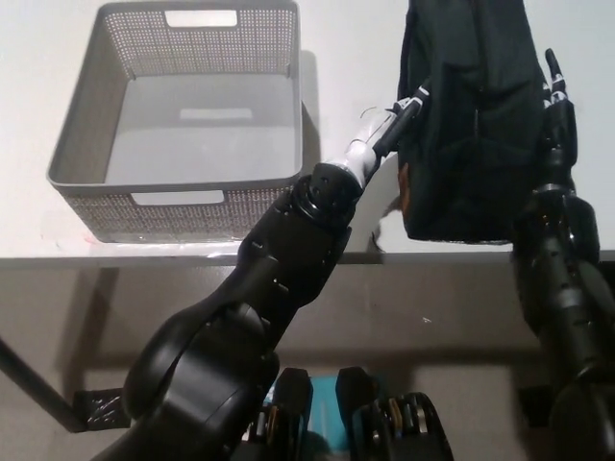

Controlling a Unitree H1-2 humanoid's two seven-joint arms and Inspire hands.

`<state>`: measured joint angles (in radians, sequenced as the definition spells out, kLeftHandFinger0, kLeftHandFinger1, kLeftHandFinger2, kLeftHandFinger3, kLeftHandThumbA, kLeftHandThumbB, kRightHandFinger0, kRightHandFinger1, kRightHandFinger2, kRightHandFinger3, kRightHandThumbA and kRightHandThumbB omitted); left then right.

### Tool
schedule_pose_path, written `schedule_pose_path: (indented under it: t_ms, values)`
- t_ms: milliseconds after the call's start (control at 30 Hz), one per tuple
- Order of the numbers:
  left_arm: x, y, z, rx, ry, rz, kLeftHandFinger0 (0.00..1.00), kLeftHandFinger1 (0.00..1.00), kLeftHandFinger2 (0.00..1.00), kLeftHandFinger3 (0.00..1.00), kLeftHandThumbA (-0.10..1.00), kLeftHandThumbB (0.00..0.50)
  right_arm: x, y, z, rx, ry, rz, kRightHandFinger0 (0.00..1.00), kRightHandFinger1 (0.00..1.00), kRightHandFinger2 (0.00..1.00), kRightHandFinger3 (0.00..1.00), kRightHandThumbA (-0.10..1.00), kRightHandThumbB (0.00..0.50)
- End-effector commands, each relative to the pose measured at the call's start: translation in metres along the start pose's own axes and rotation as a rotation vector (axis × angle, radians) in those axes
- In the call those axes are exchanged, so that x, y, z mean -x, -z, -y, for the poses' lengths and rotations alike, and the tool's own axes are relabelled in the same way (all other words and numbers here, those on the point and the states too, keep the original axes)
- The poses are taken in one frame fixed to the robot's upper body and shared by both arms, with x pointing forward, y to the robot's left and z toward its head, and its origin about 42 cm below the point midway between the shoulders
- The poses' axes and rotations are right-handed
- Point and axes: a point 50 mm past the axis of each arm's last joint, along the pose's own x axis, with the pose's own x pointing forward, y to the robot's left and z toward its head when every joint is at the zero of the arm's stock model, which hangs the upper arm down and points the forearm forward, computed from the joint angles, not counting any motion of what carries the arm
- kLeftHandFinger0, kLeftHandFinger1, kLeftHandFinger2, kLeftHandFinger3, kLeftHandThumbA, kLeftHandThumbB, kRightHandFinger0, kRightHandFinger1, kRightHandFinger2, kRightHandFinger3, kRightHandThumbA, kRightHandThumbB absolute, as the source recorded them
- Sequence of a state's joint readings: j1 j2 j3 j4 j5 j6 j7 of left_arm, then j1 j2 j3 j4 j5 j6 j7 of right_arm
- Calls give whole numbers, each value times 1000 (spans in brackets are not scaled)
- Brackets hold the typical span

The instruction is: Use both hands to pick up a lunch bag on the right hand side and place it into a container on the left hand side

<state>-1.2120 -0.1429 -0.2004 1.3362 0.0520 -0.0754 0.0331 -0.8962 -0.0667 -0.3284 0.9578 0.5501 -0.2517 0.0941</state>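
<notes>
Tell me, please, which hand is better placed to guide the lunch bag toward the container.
Probably the right hand: it presses the lunch bag on the far side; the left hand is on the side facing the container.

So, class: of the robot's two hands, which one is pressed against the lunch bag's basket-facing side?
The left hand, against the lunch bag on the side facing the basket; the right hand is on the far side.

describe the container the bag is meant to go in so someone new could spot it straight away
Start at the white table and look to its left half. There sits a grey basket, open-topped and empty, with perforated mesh walls and slot handles cut into its near and far rims. Its neighbour to the right, the lunch bag, is dark, soft and closed, so the pale rigid basket stands out.
</notes>
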Motion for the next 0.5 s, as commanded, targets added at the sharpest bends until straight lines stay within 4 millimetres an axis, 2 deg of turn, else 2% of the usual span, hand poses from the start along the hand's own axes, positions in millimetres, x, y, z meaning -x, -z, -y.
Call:
schedule_pose_path:
  t_ms: [0,33,67,100,133,200,333,400,467]
  values:
    - [-7,-60,32,-36,76,121,1000,1000,1000,1000,1000,345,-4,5,-69,31,-181,-73,1000,1000,1000,1000,1000,125]
    - [-7,-63,31,-29,78,125,1000,1000,1000,1000,1000,345,-5,2,-71,35,-178,-75,1000,1000,1000,1000,1000,128]
    - [-7,-67,29,-25,82,136,1000,1000,1000,1000,1000,317,-6,-1,-73,47,-170,-78,1000,1000,1000,1000,1000,138]
    - [-7,-68,28,-23,84,145,1000,1000,1000,1000,1000,314,-7,-3,-75,54,-164,-81,1000,1000,1000,1000,1000,137]
    - [-8,-69,28,-22,83,144,1000,1000,1000,1000,1000,287,-7,-4,-75,72,-166,-76,1000,1000,1000,1000,1000,124]
    - [-8,-70,24,-21,78,137,1000,1000,1000,1000,1000,283,-10,-6,-79,89,-169,-80,1000,1000,1000,1000,1000,104]
    - [-8,-71,15,39,76,136,1000,1000,1000,1000,1000,319,-14,-10,-88,143,-191,-82,1000,1000,1000,1000,1000,87]
    - [-9,-71,12,55,73,143,1000,1000,1000,1000,1000,309,-15,-11,-90,151,-203,-80,1000,1000,1000,1000,1000,76]
    - [-9,-77,3,160,57,167,1000,1000,1000,1000,1000,278,-17,-13,-92,184,-255,-71,1000,1000,1000,1000,1000,25]
